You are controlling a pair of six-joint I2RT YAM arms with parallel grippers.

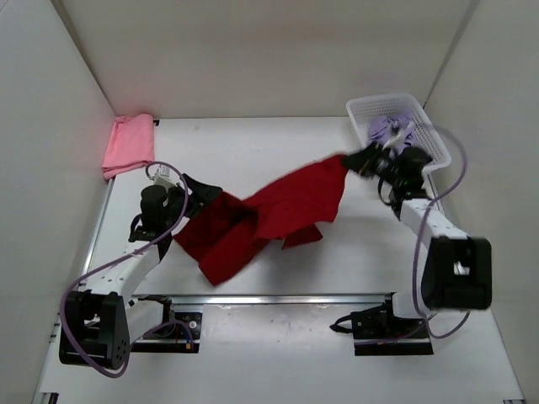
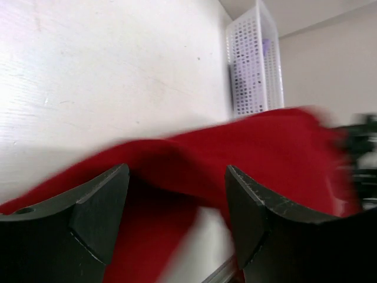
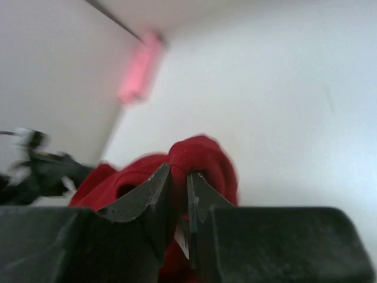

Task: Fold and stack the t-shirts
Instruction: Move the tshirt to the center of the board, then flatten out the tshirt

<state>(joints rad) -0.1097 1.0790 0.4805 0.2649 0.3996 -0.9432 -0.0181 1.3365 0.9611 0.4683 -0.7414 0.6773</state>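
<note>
Your left gripper [image 2: 177, 183]: jaws apart at the left edge of the red shirt [image 1: 278, 210], which stretches rumpled across the table [image 1: 253, 143]. Your right gripper [image 3: 179, 177] clamps its right end beside the basket [image 1: 438, 145] holding the purple shirt [image 1: 389, 128]. Pink shirt [image 1: 129, 143]: far-left corner.

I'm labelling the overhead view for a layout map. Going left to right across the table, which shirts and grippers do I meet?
pink shirt → dark red shirt → right gripper → lavender shirt
</note>
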